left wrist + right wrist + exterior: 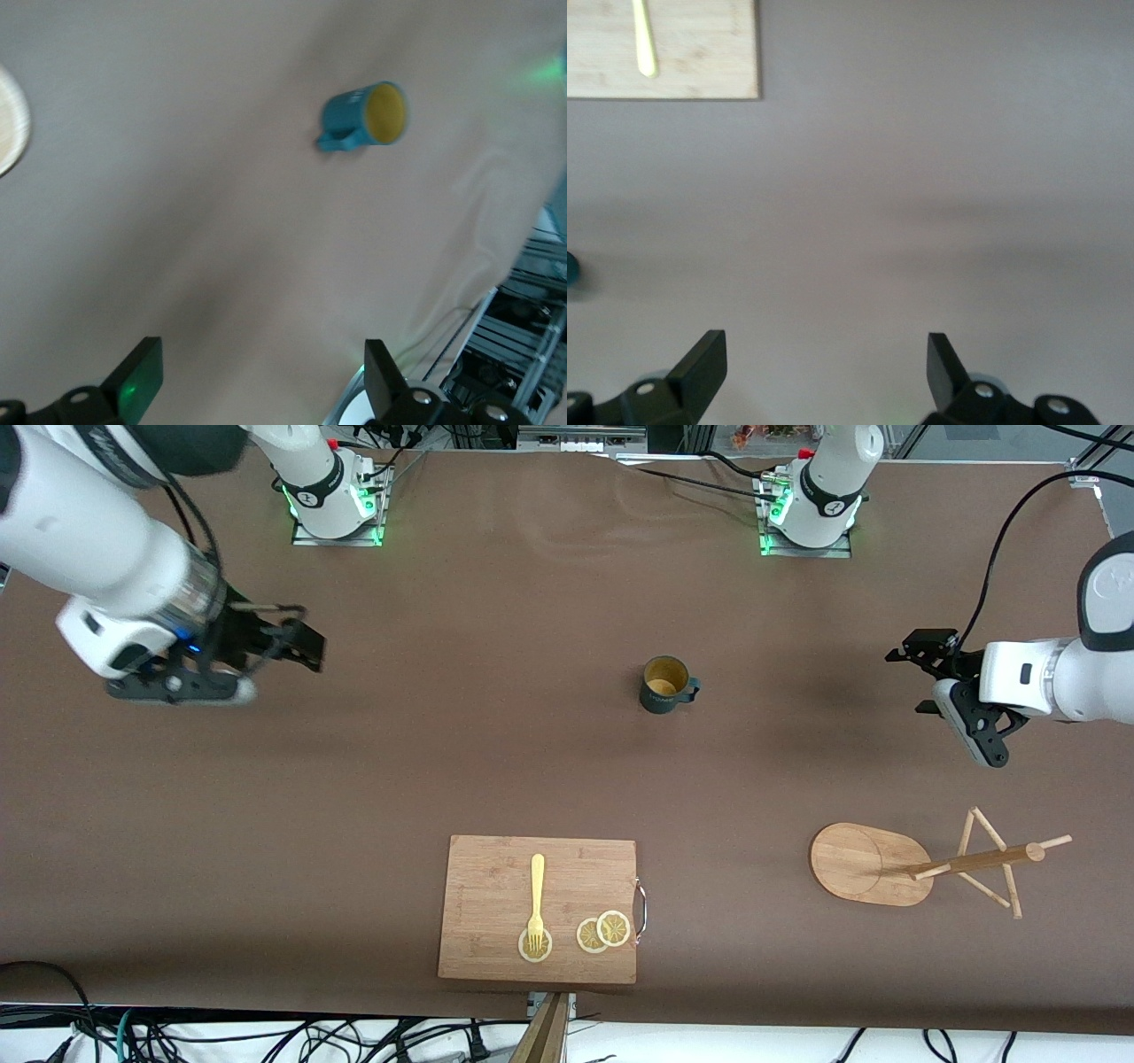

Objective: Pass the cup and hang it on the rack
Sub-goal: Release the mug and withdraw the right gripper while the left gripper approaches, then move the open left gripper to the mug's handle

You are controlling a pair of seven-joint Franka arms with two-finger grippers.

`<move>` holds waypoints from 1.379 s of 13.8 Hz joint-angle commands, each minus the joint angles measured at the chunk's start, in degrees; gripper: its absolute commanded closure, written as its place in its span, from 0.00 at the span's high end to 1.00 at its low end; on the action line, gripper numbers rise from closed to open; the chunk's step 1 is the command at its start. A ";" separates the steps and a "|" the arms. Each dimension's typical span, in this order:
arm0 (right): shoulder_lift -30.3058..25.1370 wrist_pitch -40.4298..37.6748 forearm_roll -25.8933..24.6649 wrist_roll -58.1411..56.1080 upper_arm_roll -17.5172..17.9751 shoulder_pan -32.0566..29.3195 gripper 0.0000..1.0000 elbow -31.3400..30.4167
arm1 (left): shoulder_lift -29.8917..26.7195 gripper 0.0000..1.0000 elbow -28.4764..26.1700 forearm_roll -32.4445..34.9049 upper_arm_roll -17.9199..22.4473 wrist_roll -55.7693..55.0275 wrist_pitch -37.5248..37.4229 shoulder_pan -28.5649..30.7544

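Note:
The dark teal cup (666,684) stands upright mid-table, its yellow-tan inside showing and its handle toward the left arm's end. It also shows in the left wrist view (368,117) and as a sliver at the edge of the right wrist view (570,270). The wooden rack (864,864) stands nearer the front camera than the cup, toward the left arm's end. My left gripper (914,676) (261,376) is open and empty over bare table between the cup and that end. My right gripper (297,639) (827,367) is open and empty over bare table toward the right arm's end.
A bamboo cutting board (539,908) lies near the table's front edge, with a yellow fork (536,899) and lemon slices (602,932) on it. The board also shows in the right wrist view (700,53). The table is covered by a brown cloth (496,735).

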 commanded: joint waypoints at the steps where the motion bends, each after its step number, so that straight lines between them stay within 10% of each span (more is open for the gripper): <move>1: -8.76 1.92 0.49 -3.88 -2.31 0.14 1.00 -10.14 | -1.01 1.00 -7.33 -7.51 -0.42 14.59 0.88 3.49; 4: -8.77 1.92 0.14 -7.05 -3.29 -1.08 1.00 -10.40 | -1.45 1.00 -18.22 -18.23 -0.42 29.01 3.69 6.75; 11: -8.42 2.71 -3.89 -9.17 7.08 -11.38 1.00 -10.32 | 2.05 1.00 -33.17 -39.06 -1.92 67.59 11.51 5.18; 19: -6.40 2.19 -7.50 -9.26 6.65 -11.73 1.00 -7.43 | 18.24 1.00 -31.71 -58.60 -4.99 99.72 20.31 0.52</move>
